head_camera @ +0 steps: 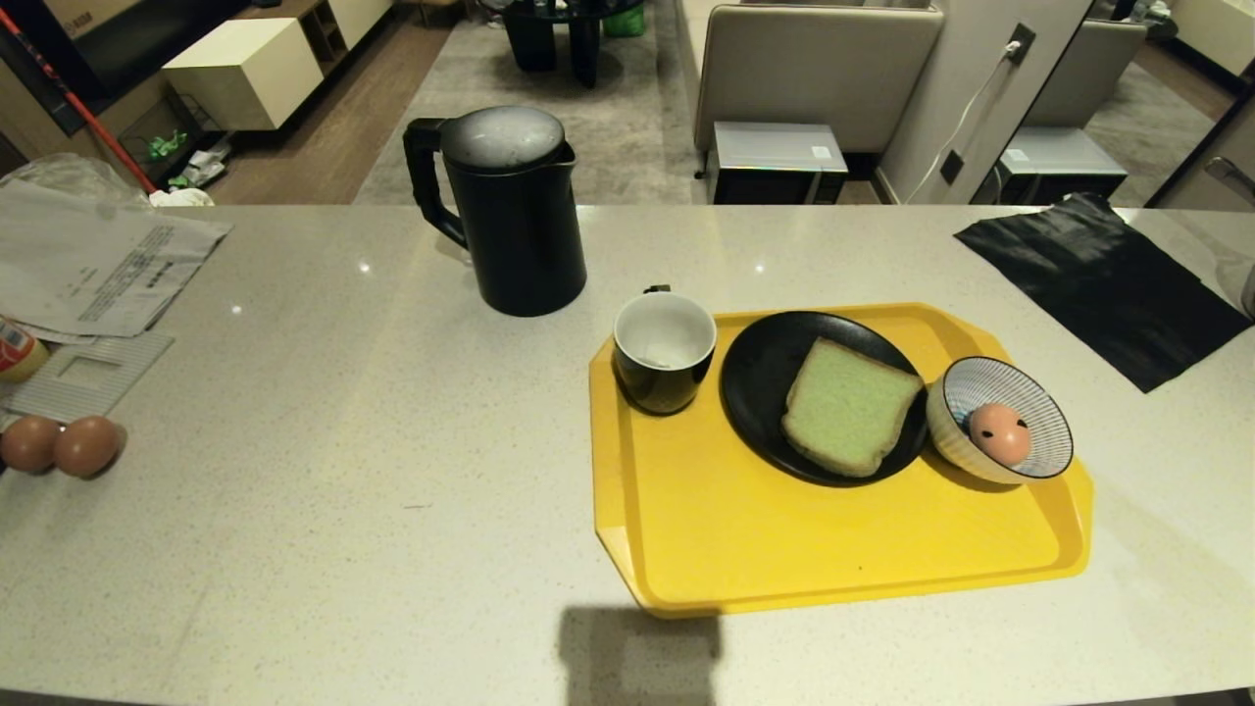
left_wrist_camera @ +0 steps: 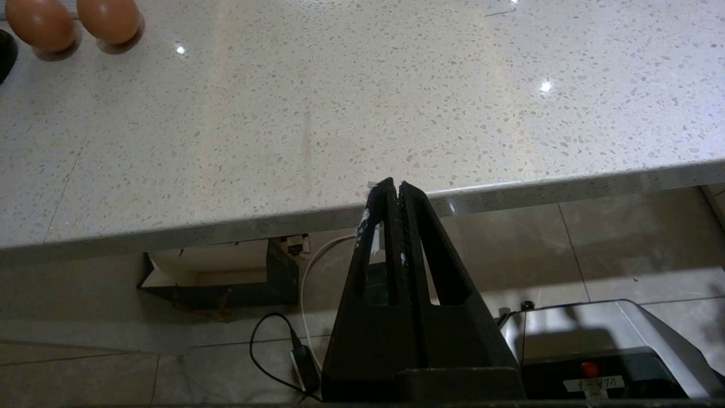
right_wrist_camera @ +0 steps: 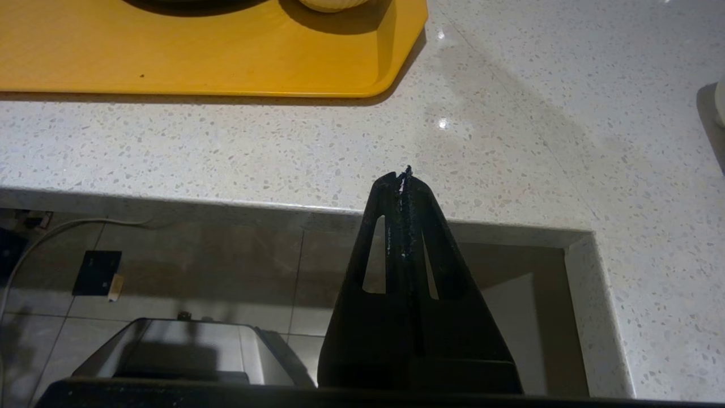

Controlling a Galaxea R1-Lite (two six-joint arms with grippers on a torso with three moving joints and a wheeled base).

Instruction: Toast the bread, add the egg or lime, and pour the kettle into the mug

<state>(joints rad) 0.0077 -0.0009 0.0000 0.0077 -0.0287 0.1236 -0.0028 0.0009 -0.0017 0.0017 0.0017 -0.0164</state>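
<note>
A slice of pale green bread [head_camera: 847,406] lies on a black plate [head_camera: 755,378] on the yellow tray [head_camera: 784,549]. To its right, the spotted pinkish egg [head_camera: 999,432] sits in a blue-and-white striped bowl [head_camera: 1039,387]. The black mug [head_camera: 664,351], white inside, stands at the tray's far left corner. Behind it the tall black kettle [head_camera: 510,211] stands on the counter. No lime is in view. Neither arm shows in the head view. My left gripper [left_wrist_camera: 395,187] and right gripper [right_wrist_camera: 404,174] hang shut and empty at the counter's near edge.
Two plain brown eggs [head_camera: 59,444] lie at the counter's left edge, near papers [head_camera: 93,265]. A black cloth [head_camera: 1103,279] lies at the far right. The counter [right_wrist_camera: 589,238] has a cut-out in its near edge below the right gripper. Cables and a box [left_wrist_camera: 226,277] lie on the floor.
</note>
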